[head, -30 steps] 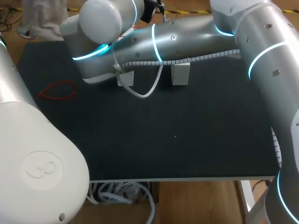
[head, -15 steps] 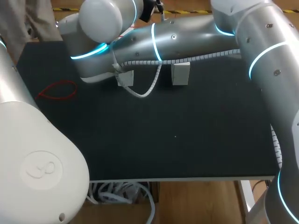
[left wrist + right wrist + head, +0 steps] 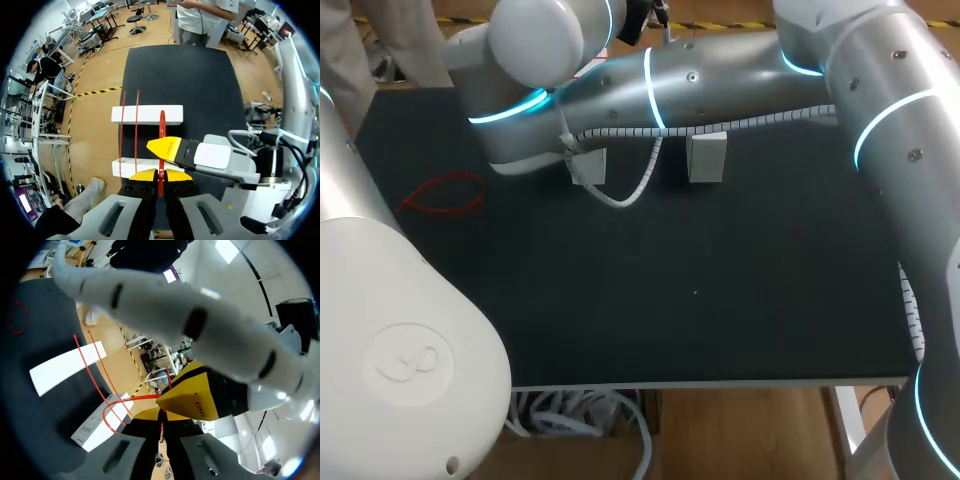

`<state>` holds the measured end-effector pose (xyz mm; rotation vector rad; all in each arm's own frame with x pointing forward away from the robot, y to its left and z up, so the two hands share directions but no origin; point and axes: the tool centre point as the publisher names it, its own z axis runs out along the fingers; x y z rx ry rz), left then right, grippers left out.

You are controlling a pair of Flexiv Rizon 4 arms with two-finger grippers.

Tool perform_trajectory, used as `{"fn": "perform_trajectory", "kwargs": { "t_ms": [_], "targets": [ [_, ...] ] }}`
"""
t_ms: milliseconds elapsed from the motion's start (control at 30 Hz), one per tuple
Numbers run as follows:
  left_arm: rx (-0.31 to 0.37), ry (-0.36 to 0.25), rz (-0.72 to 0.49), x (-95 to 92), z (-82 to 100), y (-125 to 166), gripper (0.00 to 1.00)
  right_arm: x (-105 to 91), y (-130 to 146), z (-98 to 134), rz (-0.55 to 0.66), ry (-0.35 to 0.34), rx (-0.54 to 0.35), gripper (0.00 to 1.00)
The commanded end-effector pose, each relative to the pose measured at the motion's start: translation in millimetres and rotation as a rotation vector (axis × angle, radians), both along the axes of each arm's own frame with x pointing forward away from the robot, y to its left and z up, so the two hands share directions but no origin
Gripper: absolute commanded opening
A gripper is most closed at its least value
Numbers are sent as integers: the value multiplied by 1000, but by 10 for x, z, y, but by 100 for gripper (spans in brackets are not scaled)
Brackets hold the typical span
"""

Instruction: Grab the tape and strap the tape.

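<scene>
From above, my right arm (image 3: 720,70) reaches across the far side of the black table (image 3: 720,300), above two white blocks (image 3: 587,165). It hides both grippers. A loose red loop (image 3: 445,192) lies near the table's left edge.

In the left wrist view, my left gripper (image 3: 160,175) is pressed together on the red tape (image 3: 161,125). The tape runs ahead towards the far block.

In the right wrist view, my right gripper (image 3: 161,416) seems to pinch the same tape, though my left gripper's yellow finger crowds it.
</scene>
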<state>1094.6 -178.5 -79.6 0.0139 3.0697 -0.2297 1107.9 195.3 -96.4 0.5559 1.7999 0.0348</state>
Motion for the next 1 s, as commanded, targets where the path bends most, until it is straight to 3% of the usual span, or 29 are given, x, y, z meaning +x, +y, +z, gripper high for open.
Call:
{"fn": "perform_trajectory", "kwargs": {
  "t_ms": [33,1000],
  "targets": [
    [3,1,1,-5,6,-9,0,14,19,47,5,6,8,0],
    [3,1,1,-5,6,-9,0,32,19,19,28,21,6,0]
  ]
}}
